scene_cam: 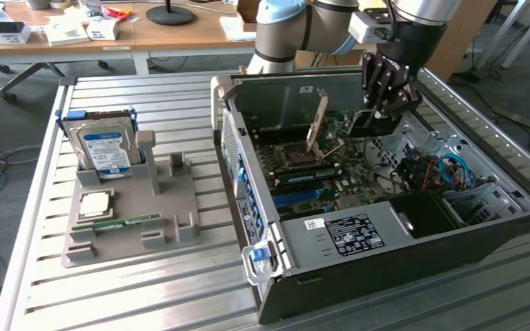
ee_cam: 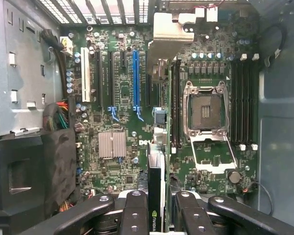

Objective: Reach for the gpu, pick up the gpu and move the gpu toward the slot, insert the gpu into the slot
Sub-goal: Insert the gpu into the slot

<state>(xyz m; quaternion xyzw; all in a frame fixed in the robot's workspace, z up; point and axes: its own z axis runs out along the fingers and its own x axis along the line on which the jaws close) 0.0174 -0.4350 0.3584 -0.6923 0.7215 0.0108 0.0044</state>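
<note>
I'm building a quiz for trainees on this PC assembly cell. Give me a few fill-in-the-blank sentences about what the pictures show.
1. The gripper holds the gpu over the open computer ____.
2. On the grey holder, the hard drive stands ____.
3. In the wrist view, the long slot beside the gpu is coloured ____.
4. The processor socket on the motherboard is ____.

Missing words: case; upright; blue; empty

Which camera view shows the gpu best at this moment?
The wrist view: the gpu stands edge-on between the gripper fingers, above the motherboard. In the exterior view it is a dark card under the gripper.
</note>
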